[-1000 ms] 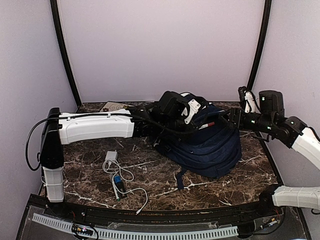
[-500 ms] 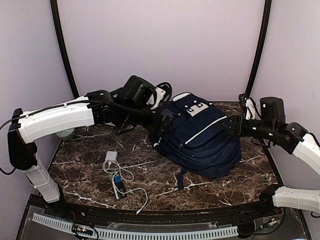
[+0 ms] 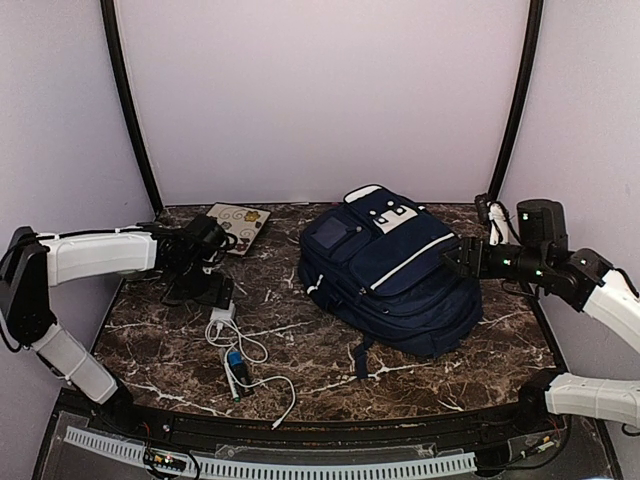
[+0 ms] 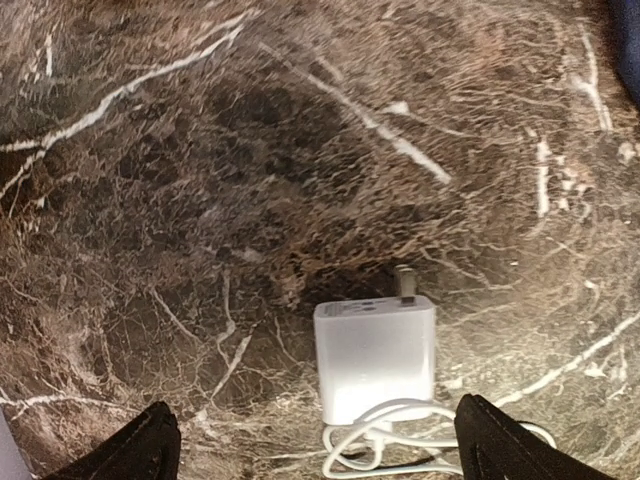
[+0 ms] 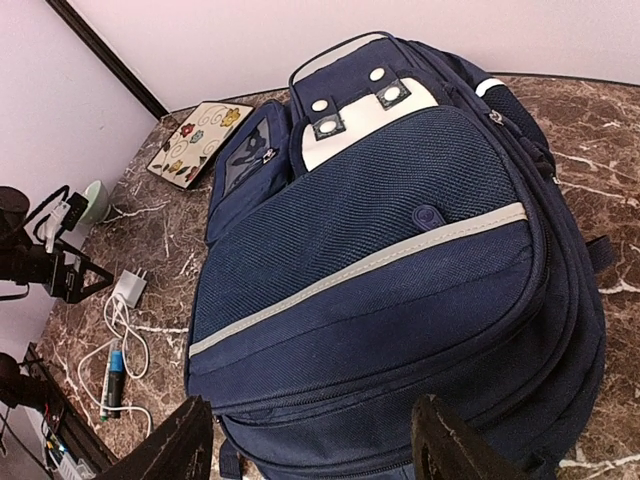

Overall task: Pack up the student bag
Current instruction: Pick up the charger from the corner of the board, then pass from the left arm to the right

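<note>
**Left tool poised over the charger, bag lying unzipped**

Nearest the arms' bases, a loose white cable (image 3: 262,383) curls across the marbled counter (image 3: 330,350), with a blue-banded pen (image 3: 233,368) lying in its loops. Just beyond, the cable runs up to a white charger (image 4: 375,360) lying flat, its prongs pointing away from the wrist camera.

The left tool (image 4: 315,450) hangs right over that charger, fingers spread wide and holding nothing. I'd judge the charger is the next item to go in. To take it cleanly, the tool should come straight down with the block centred between the fingers and close on its body. It should miss both the coil bunched at the near end and the prongs. The cable will trail, so the lift ought to be high and slow or it may snag the pen.

Further back, the student bag (image 3: 400,275) lies on its back at centre-right, front panel up and handle toward the far wall. Its flap is down but already unzipped, so it likely only needs lifting first. The right tool (image 3: 462,262) hovers beside its right flank, fingers parted and empty, well placed to steady it.

Against the far wall lies a flowered notebook (image 3: 238,222).
</note>
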Robot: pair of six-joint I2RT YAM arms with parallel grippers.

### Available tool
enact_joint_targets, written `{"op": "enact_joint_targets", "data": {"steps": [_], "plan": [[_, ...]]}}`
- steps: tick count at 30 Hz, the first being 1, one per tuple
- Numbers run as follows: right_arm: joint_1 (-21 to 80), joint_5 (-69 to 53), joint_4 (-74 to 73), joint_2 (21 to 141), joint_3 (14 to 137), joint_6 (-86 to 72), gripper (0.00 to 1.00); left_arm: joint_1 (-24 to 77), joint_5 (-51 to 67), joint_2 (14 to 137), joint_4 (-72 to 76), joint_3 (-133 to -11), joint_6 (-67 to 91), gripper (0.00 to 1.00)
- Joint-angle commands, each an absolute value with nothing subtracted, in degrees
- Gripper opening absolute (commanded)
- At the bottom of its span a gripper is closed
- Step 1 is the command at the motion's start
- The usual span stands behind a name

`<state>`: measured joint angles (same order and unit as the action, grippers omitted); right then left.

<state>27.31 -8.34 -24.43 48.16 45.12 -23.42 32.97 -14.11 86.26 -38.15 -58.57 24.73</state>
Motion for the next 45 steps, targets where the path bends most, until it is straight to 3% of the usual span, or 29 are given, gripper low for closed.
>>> {"op": "enact_joint_targets", "data": {"steps": [1, 8, 14, 17, 26, 32, 39, 45], "plan": [[26.98, -9.13, -23.37, 48.04, 44.82, -22.66, 0.68, 31.25, -12.28, 88.56, -36.23, -56.70, 26.79, 0.99], [26.98, -8.42, -23.70, 47.01, 44.07, -22.08, 0.68, 31.08, -4.41, 90.15, -28.16, -52.84, 26.47, 0.99], [26.98, -8.94, -23.46, 47.61, 43.94, -21.92, 0.68, 31.08, -5.55, 92.51, -26.79, -52.73, 24.79, 0.98], [26.98, -8.94, -23.54, 47.54, 44.26, -21.80, 0.68, 31.07, -5.90, 94.48, -27.06, -52.92, 24.44, 0.91], [26.98, -8.52, -23.78, 46.26, 43.89, -21.84, 0.68, 31.11, -7.18, 94.04, -28.91, -53.93, 24.35, 0.52], [26.98, -8.78, -23.64, 46.05, 44.28, -22.23, 0.68, 31.05, -7.48, 90.59, -30.93, -56.36, 24.52, 0.32], [26.98, -11.94, -21.87, 45.40, 45.25, -21.28, 0.68, 32.79, -6.85, 83.62, -32.11, -63.38, 24.11, 0.23], [26.98, -20.15, -15.45, 45.62, 47.62, -23.30, 0.69, 45.39, -8.96, 80.56, -28.23, -76.67, 12.34, 0.23]]}}
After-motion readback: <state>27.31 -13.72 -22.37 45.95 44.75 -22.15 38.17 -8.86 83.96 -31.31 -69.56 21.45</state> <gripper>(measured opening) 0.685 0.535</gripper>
